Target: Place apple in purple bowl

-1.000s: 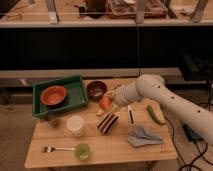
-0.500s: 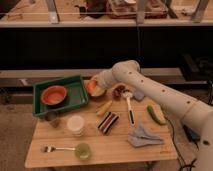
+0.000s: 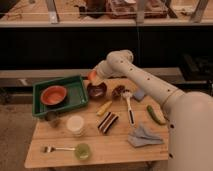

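Note:
The apple is small and red-orange, held in my gripper just above the far rim of the purple bowl. The bowl is dark maroon and sits on the wooden table, right beside the green tray. My arm reaches in from the right and ends over the bowl. The fingers are closed around the apple, and the apple hangs clear of the bowl's inside.
A green tray holds an orange bowl. A dark lumpy item, white utensil, blue sponge, green vegetable, yellow item, striped packet, white cup, green cup, fork and grey cloth lie around.
My arm has swung left across the table with the apple, from the table's middle to over the purple bowl.

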{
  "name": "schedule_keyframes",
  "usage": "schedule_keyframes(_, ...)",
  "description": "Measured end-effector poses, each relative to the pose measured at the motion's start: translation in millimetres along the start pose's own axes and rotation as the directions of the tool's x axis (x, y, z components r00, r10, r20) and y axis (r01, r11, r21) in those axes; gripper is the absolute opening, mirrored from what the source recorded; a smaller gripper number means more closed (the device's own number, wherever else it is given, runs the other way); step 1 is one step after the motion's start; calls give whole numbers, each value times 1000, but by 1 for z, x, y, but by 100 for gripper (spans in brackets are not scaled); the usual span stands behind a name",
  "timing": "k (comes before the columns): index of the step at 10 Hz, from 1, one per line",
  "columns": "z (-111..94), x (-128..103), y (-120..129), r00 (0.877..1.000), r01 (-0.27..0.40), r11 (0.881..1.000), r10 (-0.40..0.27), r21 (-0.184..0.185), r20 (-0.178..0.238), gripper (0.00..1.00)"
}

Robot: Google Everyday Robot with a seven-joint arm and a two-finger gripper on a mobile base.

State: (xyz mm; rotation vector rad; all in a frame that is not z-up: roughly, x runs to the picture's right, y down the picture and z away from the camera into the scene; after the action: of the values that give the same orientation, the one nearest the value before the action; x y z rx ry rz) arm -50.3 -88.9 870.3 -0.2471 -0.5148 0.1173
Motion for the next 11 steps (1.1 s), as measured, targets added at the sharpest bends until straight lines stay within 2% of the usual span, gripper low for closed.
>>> schedule_keyframes(2,10,15,-3,999,-19,1000,18,-12,-35,15)
schedule_keyframes(4,24,36,3,997,-38,998,35,-40,-71,38)
schedule_keyframes(5,29,46,7,995,-46,998,41,-50,-88,46)
schedule_keyframes(8,41,65,14,989,-80,994,70,-77,-127,76)
schedule_keyframes(9,39,69,14,988,-93,992,82,-83,-130,80)
schedule_keyframes(11,42,63,14,990,-85,991,72,-103,-125,80)
